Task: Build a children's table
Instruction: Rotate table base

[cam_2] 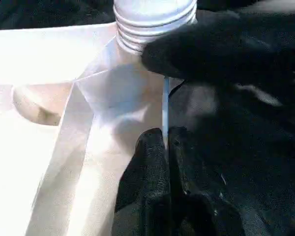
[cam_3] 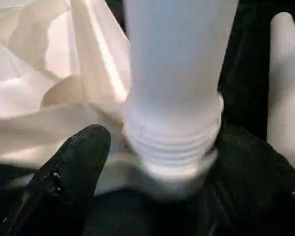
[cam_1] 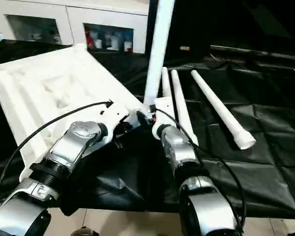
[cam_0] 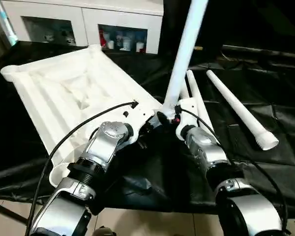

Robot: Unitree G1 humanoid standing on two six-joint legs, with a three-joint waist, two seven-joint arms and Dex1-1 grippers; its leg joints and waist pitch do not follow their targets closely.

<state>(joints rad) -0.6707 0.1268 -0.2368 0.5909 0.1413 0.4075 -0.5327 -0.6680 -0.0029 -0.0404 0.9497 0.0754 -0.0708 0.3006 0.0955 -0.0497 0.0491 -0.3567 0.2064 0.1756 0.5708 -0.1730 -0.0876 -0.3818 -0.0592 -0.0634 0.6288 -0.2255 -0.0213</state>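
- Table top (cam_0: pixel 64 93): white plastic, rectangular, lying ribbed underside up on the black cloth (cam_0: pixel 265 123), tilted so its far corner sits near the cabinet.
- Upright leg (cam_0: pixel 184 54): white, tapered, rising steeply from the near right corner socket (cam_2: pixel 132 83) of the table top; its threaded end meets the socket, and how far it is seated cannot be told.
- Spare legs: two lie side by side on the cloth just right of the upright one (cam_0: pixel 199 101); a third leg (cam_0: pixel 238 110) lies further right, apart from them, thick threaded end toward the robot.
- Left gripper (cam_2: pixel 167 147): black fingers pressed together, closed on the thin edge of the table top by the corner socket.
- Right gripper (cam_3: pixel 152 162): fingers (cam_3: pixel 73 162) spread on either side of the upright leg's threaded base; whether they press on it cannot be told.
- Cabinet (cam_0: pixel 88 24): white, glass doors, behind the table top, small items visible inside.
- Cables (cam_0: pixel 78 130): black, running along both silver forearms.
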